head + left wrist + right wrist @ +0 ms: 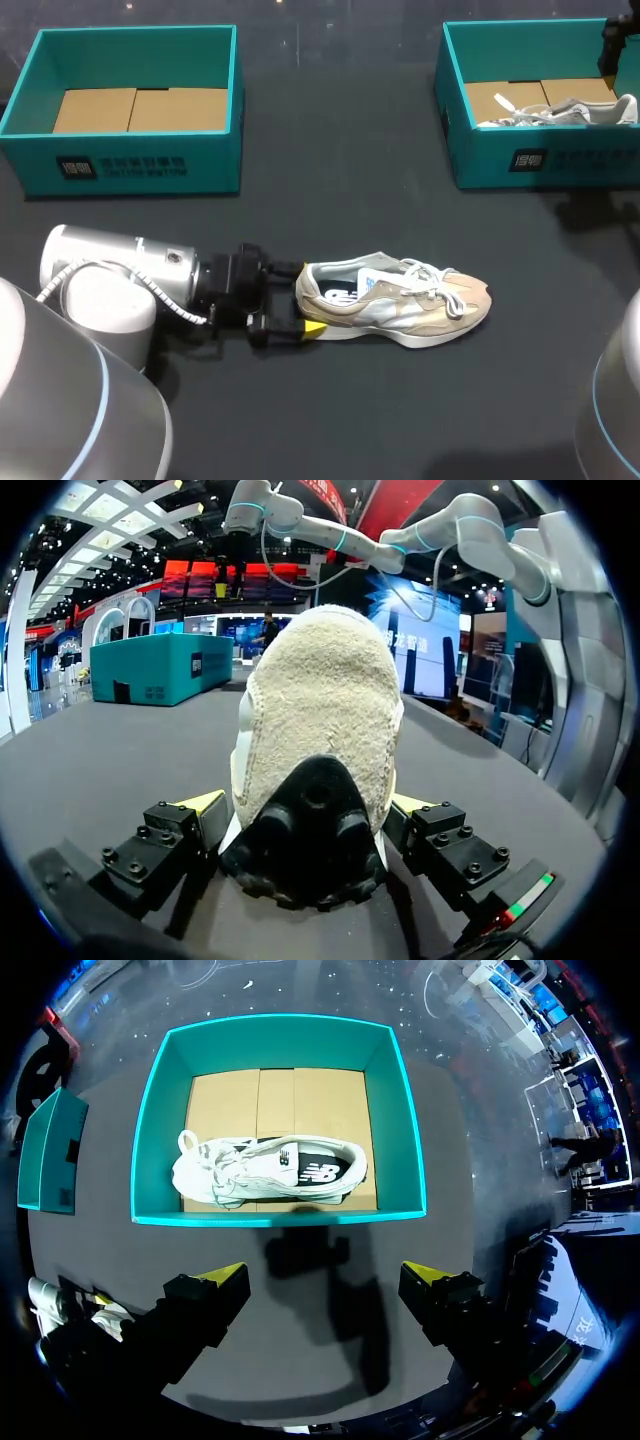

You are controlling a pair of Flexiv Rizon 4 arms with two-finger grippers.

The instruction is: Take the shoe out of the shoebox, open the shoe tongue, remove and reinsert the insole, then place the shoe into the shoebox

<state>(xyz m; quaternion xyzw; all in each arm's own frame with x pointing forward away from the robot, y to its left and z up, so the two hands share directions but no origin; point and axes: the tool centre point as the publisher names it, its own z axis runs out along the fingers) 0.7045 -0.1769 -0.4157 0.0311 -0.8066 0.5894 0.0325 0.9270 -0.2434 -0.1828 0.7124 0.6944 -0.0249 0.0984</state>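
Because the shoe is soft cloth on top with a firm sole, I think it is light and will squash if squeezed in the middle. It lies on the table near the middle, toe pointing to 3 o'clock. The left gripper is open around the hard heel at 9 o'clock, a good place to hold. The right gripper is spread wide over the shoebox at 2 o'clock.

Beige-and-white shoe, teal shoebox, black table
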